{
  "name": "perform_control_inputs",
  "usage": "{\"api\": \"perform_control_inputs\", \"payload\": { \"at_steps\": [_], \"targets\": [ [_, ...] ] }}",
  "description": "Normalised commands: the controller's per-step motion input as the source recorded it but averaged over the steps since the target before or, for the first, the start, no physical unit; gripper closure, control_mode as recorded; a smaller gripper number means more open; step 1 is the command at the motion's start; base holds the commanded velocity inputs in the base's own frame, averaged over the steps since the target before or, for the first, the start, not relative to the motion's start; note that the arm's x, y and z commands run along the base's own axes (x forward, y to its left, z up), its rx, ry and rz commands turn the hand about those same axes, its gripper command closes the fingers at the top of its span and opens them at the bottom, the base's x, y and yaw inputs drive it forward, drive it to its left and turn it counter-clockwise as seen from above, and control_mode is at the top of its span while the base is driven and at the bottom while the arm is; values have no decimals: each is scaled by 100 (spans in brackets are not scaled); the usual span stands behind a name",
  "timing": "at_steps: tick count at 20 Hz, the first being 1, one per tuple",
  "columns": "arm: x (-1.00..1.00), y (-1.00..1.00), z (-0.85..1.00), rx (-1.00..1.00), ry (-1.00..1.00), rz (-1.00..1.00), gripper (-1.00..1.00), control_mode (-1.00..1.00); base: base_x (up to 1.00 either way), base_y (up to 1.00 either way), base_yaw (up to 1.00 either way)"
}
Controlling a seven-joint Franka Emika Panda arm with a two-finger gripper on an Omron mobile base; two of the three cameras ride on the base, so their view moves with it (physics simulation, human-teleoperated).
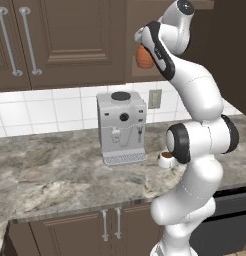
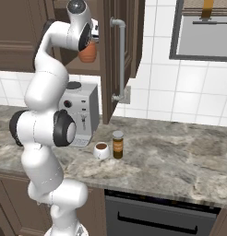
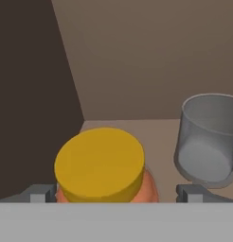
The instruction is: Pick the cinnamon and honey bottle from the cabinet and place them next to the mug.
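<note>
The honey bottle [image 3: 100, 165], orange with a yellow lid, stands on the shelf inside the cabinet [image 1: 70, 40]. My gripper [image 3: 118, 194] is open, with one fingertip on each side of the bottle, and neither pad visibly touches it. The base views show the honey bottle [image 1: 143, 57] [image 2: 87, 53] in the open niche, right under my hand. On the counter, the cinnamon [image 2: 117, 144] stands upright just right of the white mug [image 2: 101, 150] [image 1: 166, 159], which holds dark liquid.
A plain grey cup [image 3: 206, 139] stands on the shelf close to the right of the honey bottle. The open cabinet door [image 2: 119, 55] juts out to the right of my arm. A coffee machine [image 1: 122, 127] stands on the counter below the niche.
</note>
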Motion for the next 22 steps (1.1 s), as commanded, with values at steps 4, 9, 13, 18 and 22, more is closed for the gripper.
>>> {"api": "perform_control_inputs", "payload": {
  "at_steps": [4,9,13,18,22],
  "targets": [
    [23,0,0,0,0,0,-100,-100,0,0,0],
    [11,0,0,0,0,0,-100,-100,0,0,0],
    [0,0,0,0,0,2,-100,-100,0,0,0],
    [0,6,0,0,-4,2,-100,-100,0,0,0],
    [0,8,-3,0,-9,1,-100,-100,0,0,0]
  ]
}}
